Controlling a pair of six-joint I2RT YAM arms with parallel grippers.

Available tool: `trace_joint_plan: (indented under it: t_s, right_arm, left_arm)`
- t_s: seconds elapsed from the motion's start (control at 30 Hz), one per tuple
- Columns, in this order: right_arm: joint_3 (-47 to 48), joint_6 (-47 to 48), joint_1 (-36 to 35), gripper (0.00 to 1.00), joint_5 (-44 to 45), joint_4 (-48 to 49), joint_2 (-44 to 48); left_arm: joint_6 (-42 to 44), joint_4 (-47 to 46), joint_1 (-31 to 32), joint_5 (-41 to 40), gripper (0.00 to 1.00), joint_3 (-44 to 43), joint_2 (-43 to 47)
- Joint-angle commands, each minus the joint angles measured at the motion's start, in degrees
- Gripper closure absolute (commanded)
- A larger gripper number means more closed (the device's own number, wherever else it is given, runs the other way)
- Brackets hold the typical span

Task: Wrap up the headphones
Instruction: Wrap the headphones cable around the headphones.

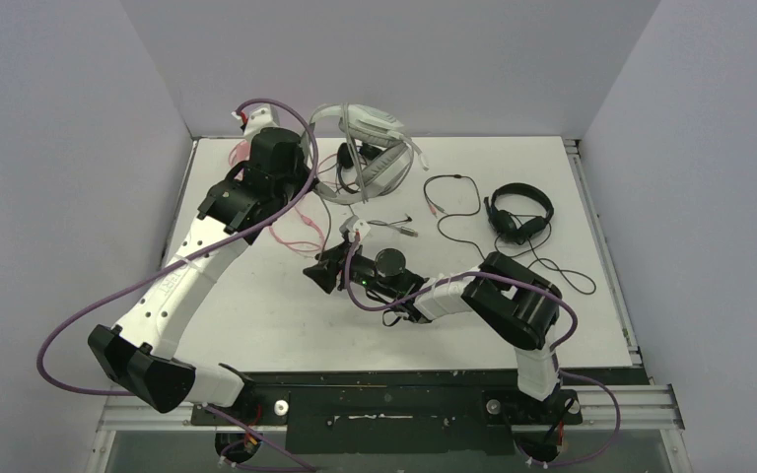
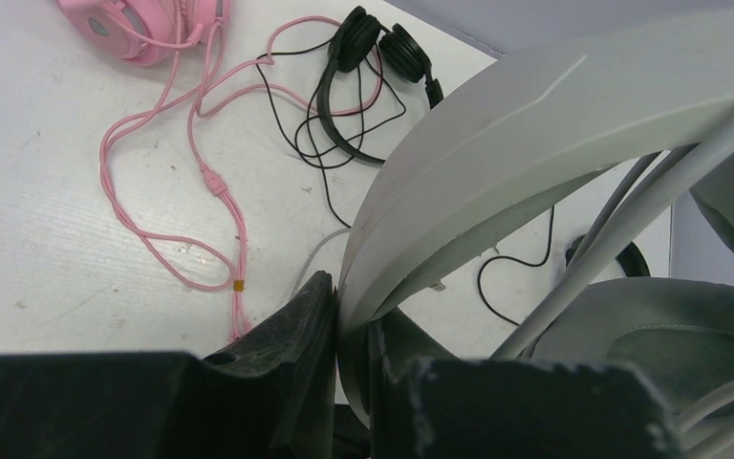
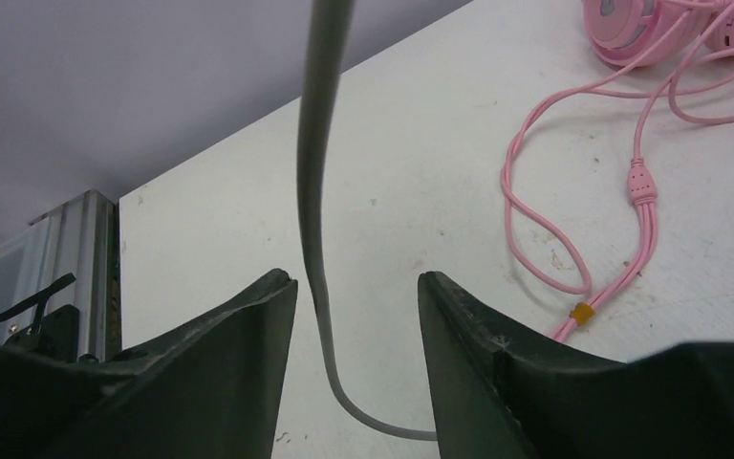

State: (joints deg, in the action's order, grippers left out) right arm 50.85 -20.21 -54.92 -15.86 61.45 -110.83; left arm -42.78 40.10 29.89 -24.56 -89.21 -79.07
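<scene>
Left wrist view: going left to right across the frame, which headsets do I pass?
pink headset → thin black headset → white-grey headset. The pink cable is left out, since its loops span the first two.

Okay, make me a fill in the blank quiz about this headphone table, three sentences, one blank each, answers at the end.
1. The left gripper is shut on the white-grey headset's ___.
2. The cable running between the right gripper's open fingers is ___ in colour.
3. The pink headset lies on the ___, held by neither gripper.

Missing words: headband; grey; table.
</scene>
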Motion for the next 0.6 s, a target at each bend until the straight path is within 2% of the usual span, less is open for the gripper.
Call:
trace_joint_plan:
  t_s: [0.0, 0.13, 0.3, 0.57]
  right_arm:
    - [1.6, 0.6, -0.7, 0.60, 0.3, 1.2, 2.5]
    - [-2.1, 0.5, -0.9, 0.98, 1.7, -0.8, 8.8]
    - [-10.2, -0.4, -1.4, 1.00, 4.2, -4.2, 20.3]
    - [-21.3, 0.3, -5.3, 1.00, 11.1, -15.5, 39.2]
  left_arm:
    - [-1.2, -6.6, -0.4, 0.6, 1.00, -3.1, 2.6]
    - [-0.5, -7.3, -0.8, -0.5, 1.00, -2.0, 2.6]
    - [0.6, -8.0, -2.6, -0.9, 1.00, -1.6, 2.0]
    - [2.3, -9.3, -6.1, -0.2, 1.00, -3.7, -0.7]
